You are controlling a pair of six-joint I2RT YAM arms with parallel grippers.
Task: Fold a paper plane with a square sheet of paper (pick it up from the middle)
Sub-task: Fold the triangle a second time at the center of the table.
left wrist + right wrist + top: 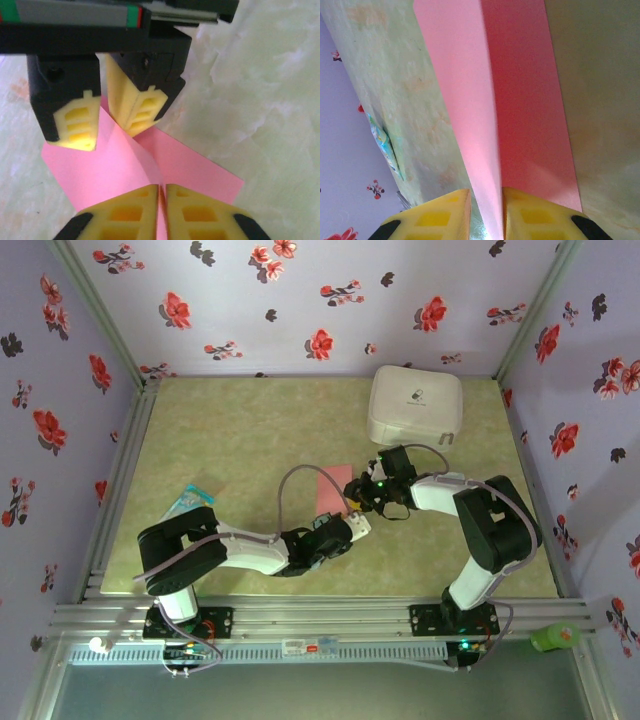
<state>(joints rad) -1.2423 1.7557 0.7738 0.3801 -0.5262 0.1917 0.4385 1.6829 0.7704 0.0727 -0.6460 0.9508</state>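
The square sheet of paper (333,485) lies mid-table, salmon-pink, its near part pulled up into a ridge. In the left wrist view the sheet (200,170) rises to a crease that runs between my left gripper (162,200), whose yellow pads are pressed together on it. My right gripper (106,137) straddles the same ridge just beyond. In the right wrist view the paper (520,100) stands as a tall fold entering my right gripper (486,200), which is part open around the fold. From above, the left gripper (352,523) and the right gripper (365,498) meet at the sheet's near right corner.
A white rounded-square case (415,405) sits at the back right. A small teal packet (190,500) lies at the left, beside the left arm. A green object (555,637) rests on the front rail at the right. Floral walls enclose the table.
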